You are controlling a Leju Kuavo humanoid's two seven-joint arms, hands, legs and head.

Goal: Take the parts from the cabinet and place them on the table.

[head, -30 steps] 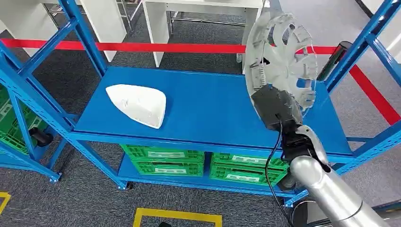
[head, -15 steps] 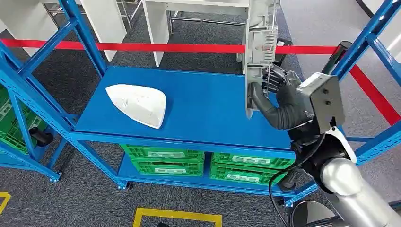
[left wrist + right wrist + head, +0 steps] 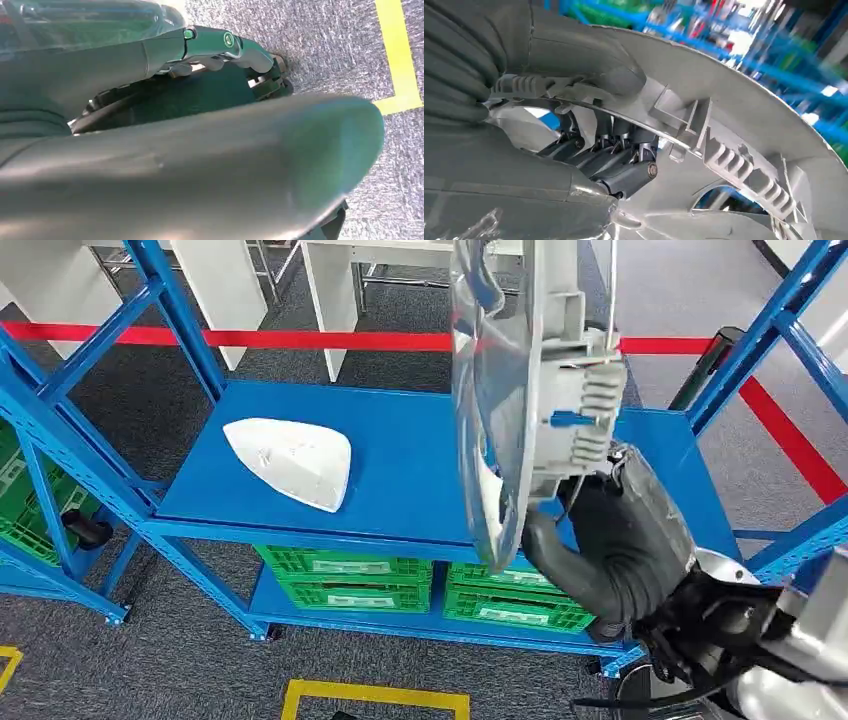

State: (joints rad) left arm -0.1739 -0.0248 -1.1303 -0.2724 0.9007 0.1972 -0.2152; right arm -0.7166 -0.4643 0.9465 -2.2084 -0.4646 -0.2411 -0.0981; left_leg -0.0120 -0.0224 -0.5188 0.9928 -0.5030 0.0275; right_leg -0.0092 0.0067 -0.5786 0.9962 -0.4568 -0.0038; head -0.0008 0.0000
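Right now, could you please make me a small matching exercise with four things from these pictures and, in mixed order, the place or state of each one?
Things:
1. wheel cover
2. white shell
3. green crates
4. red tape

Places or states:
A. stretched in the air behind the rack
B. lying on the blue shelf
C. held up by the right hand
D. on the rack's bottom level

Pairs: 1-C, 2-B, 3-D, 4-A

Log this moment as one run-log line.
right hand: grips grey wheel cover, upright, lifted off blue shelf | left hand: hangs above carpet, state unclear | white part: on shelf, untouched
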